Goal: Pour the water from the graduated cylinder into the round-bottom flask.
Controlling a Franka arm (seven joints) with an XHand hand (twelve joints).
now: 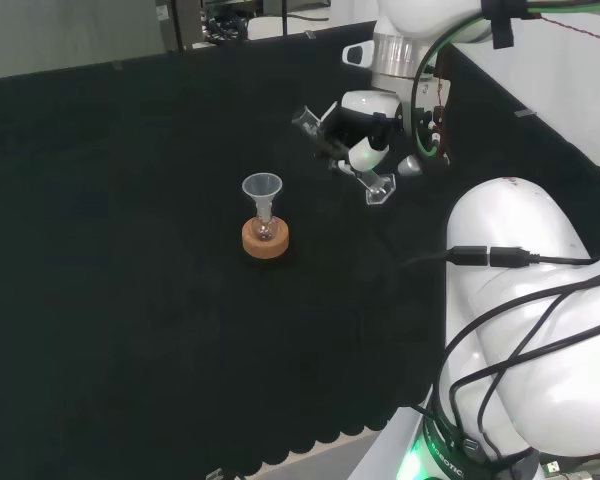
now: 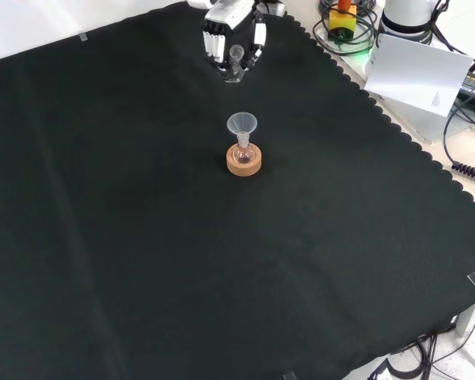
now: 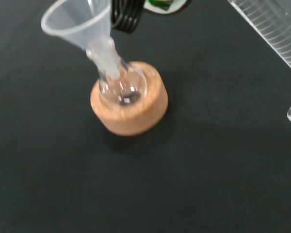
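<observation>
A small round-bottom flask (image 1: 266, 229) sits on a cork ring (image 1: 266, 242) mid-cloth, with a clear plastic funnel (image 1: 262, 186) standing in its neck. The hand (image 1: 363, 110) hangs to the right of it in the head view, its fingers curled round the clear graduated cylinder (image 1: 379, 188). The cylinder is tilted, with its mouth pointing toward the funnel and its foot lower. In the front view the hand (image 2: 222, 36) and cylinder (image 2: 237, 57) are beyond the funnel (image 2: 242, 123) and flask (image 2: 244, 152). The wrist view shows the flask (image 3: 121, 88), the cork ring (image 3: 131, 116), the funnel (image 3: 77, 22) and the cylinder's graduated wall (image 3: 276, 29).
The cloth's scalloped edge (image 2: 396, 131) runs along the right in the front view. Past it lie a white sheet (image 2: 416, 75), a yellow and orange object (image 2: 342, 16) and cables (image 2: 467, 170). The arm's white links (image 1: 520, 300) stand at the head view's right.
</observation>
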